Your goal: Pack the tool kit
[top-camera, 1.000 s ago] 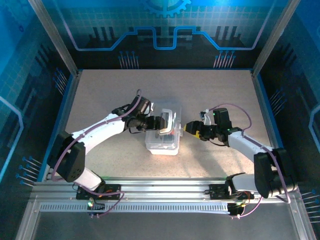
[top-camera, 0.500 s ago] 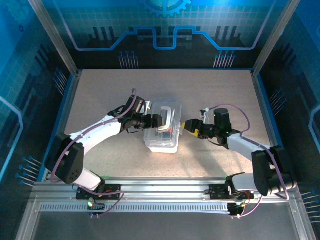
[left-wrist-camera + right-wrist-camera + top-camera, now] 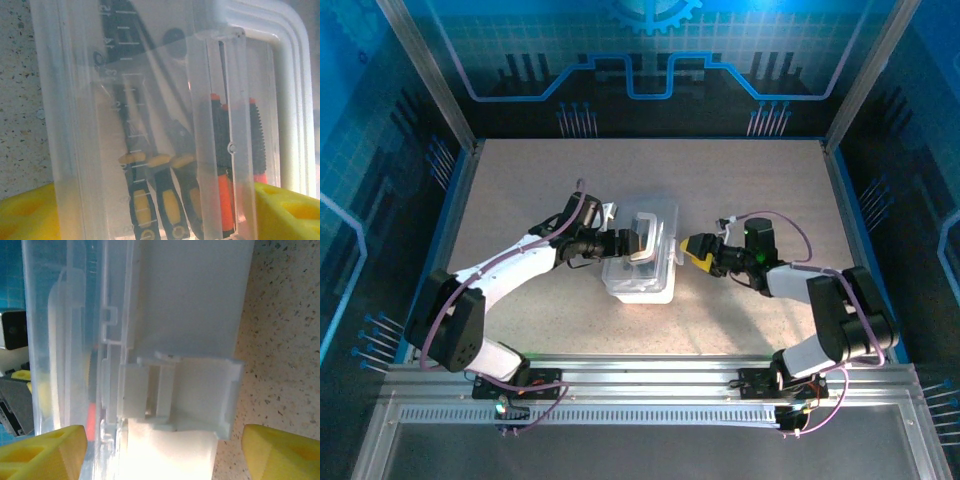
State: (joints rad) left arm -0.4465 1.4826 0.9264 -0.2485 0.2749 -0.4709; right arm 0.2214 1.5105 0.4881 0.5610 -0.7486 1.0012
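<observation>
Likely closing step; case (image 3: 642, 285) on tabletop (image 3: 740, 190) between both jaws, screwdrivers (image 3: 165, 200) inside; left jaws wide astride it, grip unclear; right jaws wide around latch (image 3: 200, 390); next: press latch shut.

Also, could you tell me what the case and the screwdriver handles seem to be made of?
The case looks like translucent, slightly glossy plastic: the screwdriver handles show through its walls. Those handles look like black plastic with yellow, perhaps rubbery, inserts; the wall blurs them, so that stays uncertain.
</observation>
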